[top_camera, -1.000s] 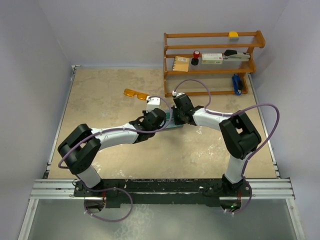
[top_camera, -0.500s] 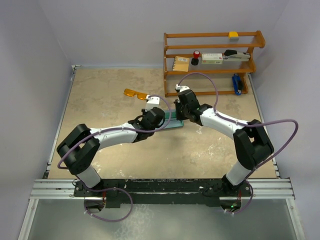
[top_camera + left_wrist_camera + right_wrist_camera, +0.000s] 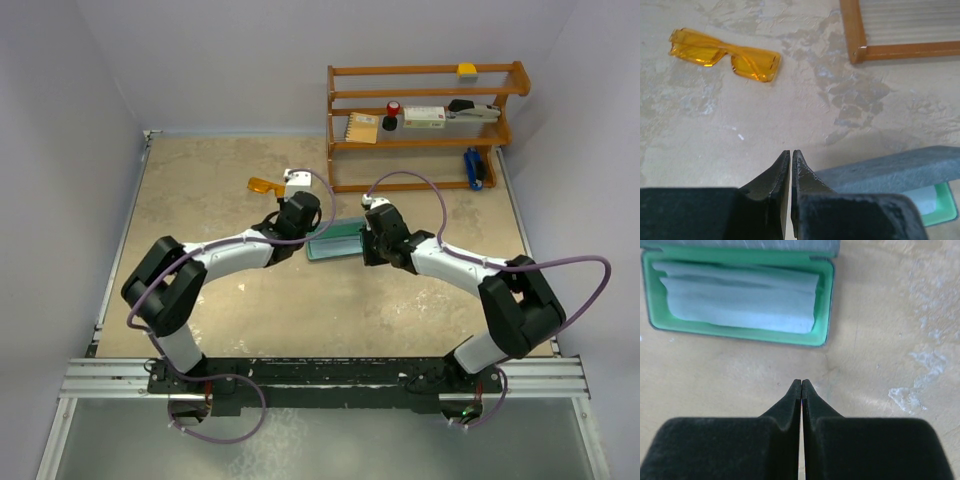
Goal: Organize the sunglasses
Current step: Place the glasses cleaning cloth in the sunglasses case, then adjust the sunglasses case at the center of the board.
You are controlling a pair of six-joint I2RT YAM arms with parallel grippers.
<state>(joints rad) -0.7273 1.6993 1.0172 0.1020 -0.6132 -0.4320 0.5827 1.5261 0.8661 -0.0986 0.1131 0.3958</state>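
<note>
The orange sunglasses [image 3: 725, 54] lie folded on the table, ahead and to the left of my left gripper [image 3: 791, 152], which is shut on nothing. In the top view the sunglasses [image 3: 259, 185] poke out from behind the left wrist. The blue-grey case [image 3: 335, 241] lies open between the two grippers, with its teal inside [image 3: 824, 300] facing up and a folded light blue cloth [image 3: 740, 302] in it. Its grey lid [image 3: 890, 167] sits just right of the left fingers. My right gripper [image 3: 801, 381] is shut and empty, a short way in front of the case's near rim.
A wooden shelf rack [image 3: 425, 125] stands at the back right with small items on it, and a blue object [image 3: 475, 168] sits at its foot. Its corner post [image 3: 851, 30] shows ahead-right of the left gripper. Walls enclose the table on three sides.
Both grippers have come away from the case. The left one moved forward and slightly left toward the sunglasses, the right one drew off to the right. The case's teal inside now shows.
</note>
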